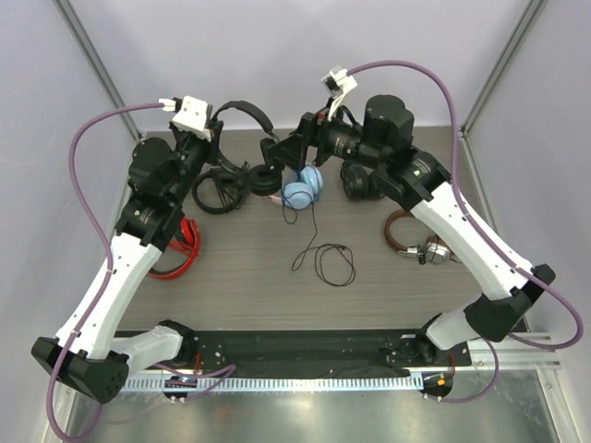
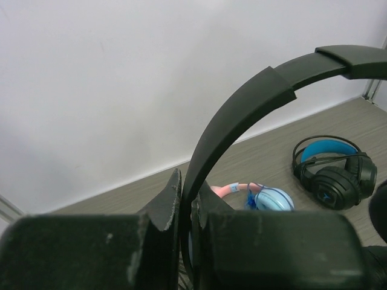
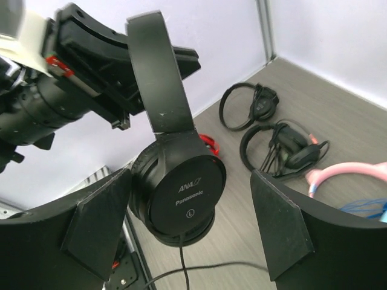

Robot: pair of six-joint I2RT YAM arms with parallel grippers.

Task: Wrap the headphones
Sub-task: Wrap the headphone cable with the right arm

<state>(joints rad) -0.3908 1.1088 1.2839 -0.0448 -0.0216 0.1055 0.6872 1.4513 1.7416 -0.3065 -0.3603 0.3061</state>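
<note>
1. The left gripper (image 2: 188, 194) has its jaws pressed tight on the thin black band of the headphones (image 2: 242, 109), up off the table (image 2: 272, 151)
2. The right gripper (image 3: 190, 211) has its jaws spread wide, with one round earcup hanging between them
3. A thin cable (image 3: 181, 266) drops from that earcup; where it ends is hard to see
4. Past the left jaws, a pink-and-blue pair (image 2: 266, 196) and a big black pair (image 2: 332, 175) lie on the table

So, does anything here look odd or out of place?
The headphones dangle in mid-air, pinched by the headband in the left gripper, and a thin black cable sprawls in loose loops across the table.
</note>
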